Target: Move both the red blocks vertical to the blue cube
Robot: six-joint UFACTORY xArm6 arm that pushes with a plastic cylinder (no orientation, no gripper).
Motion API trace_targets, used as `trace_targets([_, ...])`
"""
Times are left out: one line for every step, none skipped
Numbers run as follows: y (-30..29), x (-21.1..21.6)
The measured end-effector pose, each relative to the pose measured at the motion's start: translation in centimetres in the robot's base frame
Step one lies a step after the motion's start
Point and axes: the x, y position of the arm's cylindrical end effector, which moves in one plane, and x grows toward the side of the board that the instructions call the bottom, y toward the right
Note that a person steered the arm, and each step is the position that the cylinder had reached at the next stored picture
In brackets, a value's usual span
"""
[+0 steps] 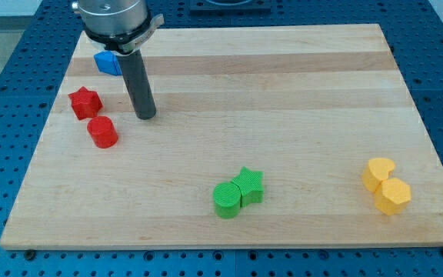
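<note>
The small blue cube is seen near the wooden board's top-left corner, with the red star-shaped block and the red cylinder below it, not quite in line. My tip, a bare dark rod without fingers to spread or press, is set just right of both reds, touching neither. The task is judged nearly done, only slight straightening being left.

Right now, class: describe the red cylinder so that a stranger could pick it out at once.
Start at the wooden board and go to its left edge, where two red blocks sit below the blue cube. The red cylinder is the lower one, left of my tip. It is round, while the red star above it has points.
</note>
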Motion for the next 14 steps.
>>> trace_targets([-0.3,3.2])
trace_targets([-1.2,8.2])
trace_targets([-1.5,8.2])
trace_targets([-2.1,8.2])
trace_targets([-6.7,8.8])
trace_targets([-10.9,9.2])
trace_targets([-13.1,8.9])
trace_targets([-13.1,1.3])
trace_targets([-13.1,0.1])
trace_targets([-13.1,-0.3])
trace_targets([-13.1,-1.8])
trace_targets([-11.3,-2.1])
trace_targets([-8.2,-1.2])
trace_targets([-5.3,0.2])
